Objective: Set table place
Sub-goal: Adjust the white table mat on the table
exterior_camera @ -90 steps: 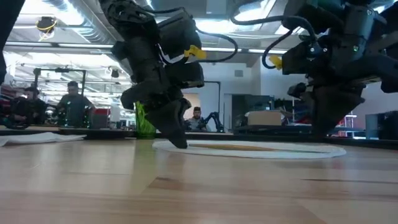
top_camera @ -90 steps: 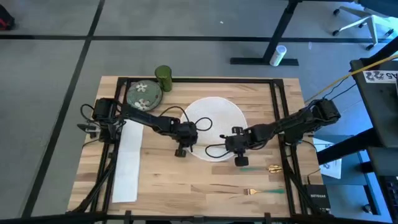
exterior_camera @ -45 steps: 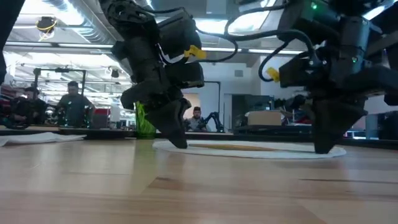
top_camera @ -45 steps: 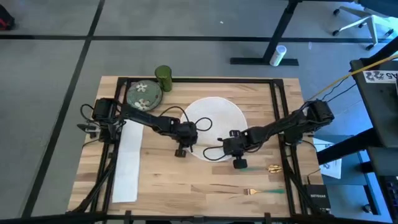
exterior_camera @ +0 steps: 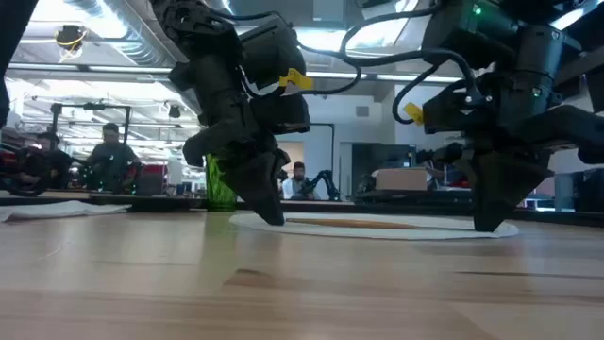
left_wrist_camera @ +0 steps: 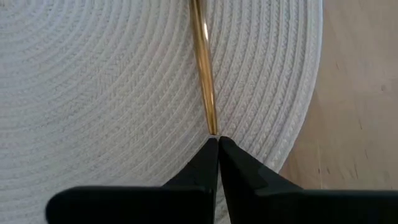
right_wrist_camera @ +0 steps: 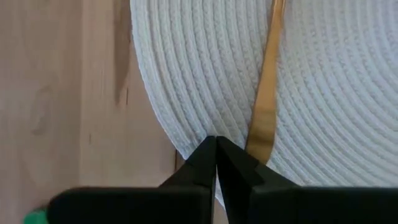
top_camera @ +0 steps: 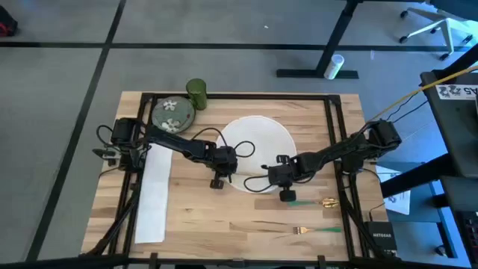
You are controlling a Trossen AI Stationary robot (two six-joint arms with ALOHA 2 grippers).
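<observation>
A round white woven placemat (top_camera: 258, 142) lies in the middle of the table (top_camera: 224, 224). On it lies a thin gold utensil (left_wrist_camera: 204, 68), seen wider and flat in the right wrist view (right_wrist_camera: 264, 118). In the high view the arms hide it. My left gripper (top_camera: 217, 181) is shut and stands low at the mat's near left edge, at the gold rod's end. My right gripper (top_camera: 287, 196) is shut and stands low at the mat's near right edge (right_wrist_camera: 186, 146), just beside the flat gold piece. My left gripper's shut fingertips (left_wrist_camera: 210, 149) meet the end of the gold rod (left_wrist_camera: 212, 127), coming from above at a slant and in line with the rod. Whether the rod's end is pinched between them does not show. The rod lies flat on the mat. My right gripper's shut tips (right_wrist_camera: 211, 152) are down at the mat's rim; whether they touch the mat or the gold piece, I cannot tell.
A green cup (top_camera: 196, 93) and a floral plate (top_camera: 173, 113) stand at the far left. A long white napkin (top_camera: 153, 198) lies along the left side. A green-handled gold fork (top_camera: 314, 230) and another green-and-gold utensil (top_camera: 317, 201) lie near right. Black rails (top_camera: 340, 149) run along the sides.
My right gripper has come down to the placemat's near right edge and shifted a little toward the table's left. It has stayed shut.
</observation>
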